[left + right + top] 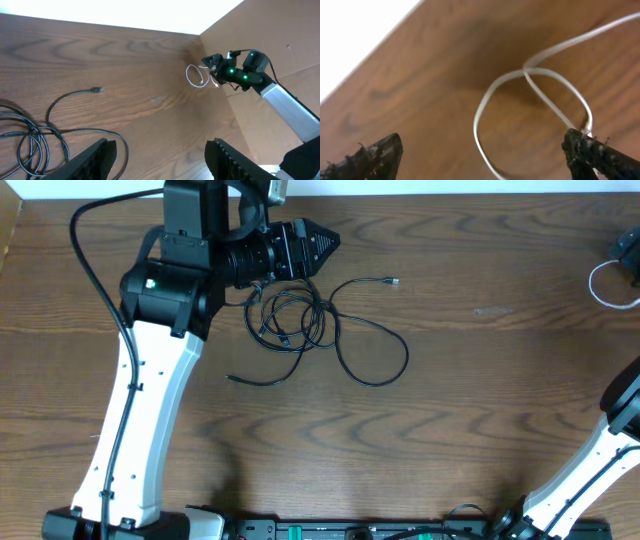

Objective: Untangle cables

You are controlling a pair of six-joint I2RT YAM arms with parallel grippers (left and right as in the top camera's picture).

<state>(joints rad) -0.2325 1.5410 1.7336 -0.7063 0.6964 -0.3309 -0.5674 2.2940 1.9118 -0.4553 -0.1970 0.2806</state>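
Both cords thin, light, floppy, so they'll drag and snag. Best pinch a free run nr a plug end, not the tangle. Black cable (290, 315) lies in loose overlapping loops by the far edge of the bench (450, 430), left of mid; white cable (529, 71) is a small crossed loop at the far right corner. Left tool (160, 160) part open, empty; right tool (480, 155) wide apart, with the white cord at one finger but not pinched.

Brown wood-grain table (480, 380), bright white band (450, 185) beyond its far edge, tan panel (280, 45) alongside.
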